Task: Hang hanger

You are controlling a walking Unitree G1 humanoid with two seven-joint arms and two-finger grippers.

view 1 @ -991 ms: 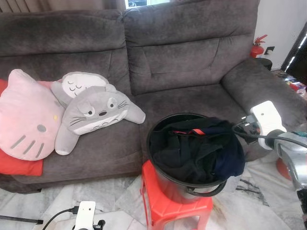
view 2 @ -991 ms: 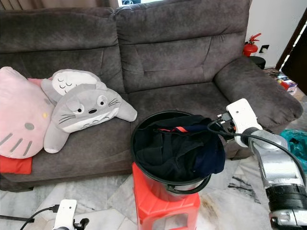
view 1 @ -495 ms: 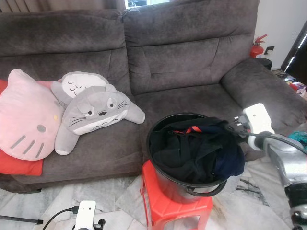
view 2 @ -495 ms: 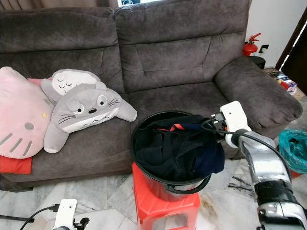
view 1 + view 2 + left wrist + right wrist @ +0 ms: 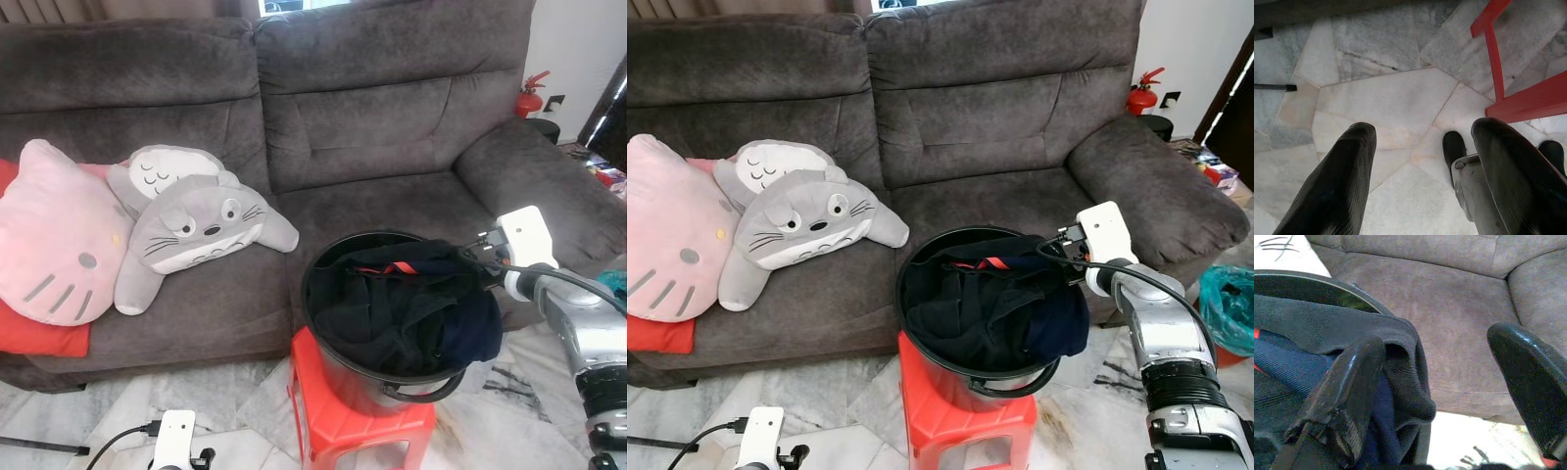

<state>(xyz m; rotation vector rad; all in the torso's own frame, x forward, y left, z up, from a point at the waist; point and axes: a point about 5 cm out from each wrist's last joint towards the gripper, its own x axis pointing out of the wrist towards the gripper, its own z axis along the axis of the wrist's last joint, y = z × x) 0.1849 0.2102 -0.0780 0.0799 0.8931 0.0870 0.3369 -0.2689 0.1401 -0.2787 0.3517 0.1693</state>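
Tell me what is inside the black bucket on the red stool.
The black bucket holds a heap of dark clothes, with a bit of red showing near the top. Whatever lies under the clothes is covered.

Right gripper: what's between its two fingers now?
The right wrist view shows the right gripper open, nothing gripped: dark clothes beside one finger, sofa seat beyond.

A matt, velvety grey cloth is seen on the sofa [image 5: 392, 127]. Soft plush fabric is shown by the grey toy [image 5: 196, 230] and the pink cushion [image 5: 54, 240]. The black bucket [image 5: 970, 377] is of smooth, glossy plastic, and dark knitted cloth [image 5: 1396, 357] is heaped in it. The red stool [image 5: 362, 431] is of shiny moulded plastic. The floor [image 5: 1386, 98] is of polished veined marble. The right tool [image 5: 1442, 396] has glossy black fingers [image 5: 1352, 382].
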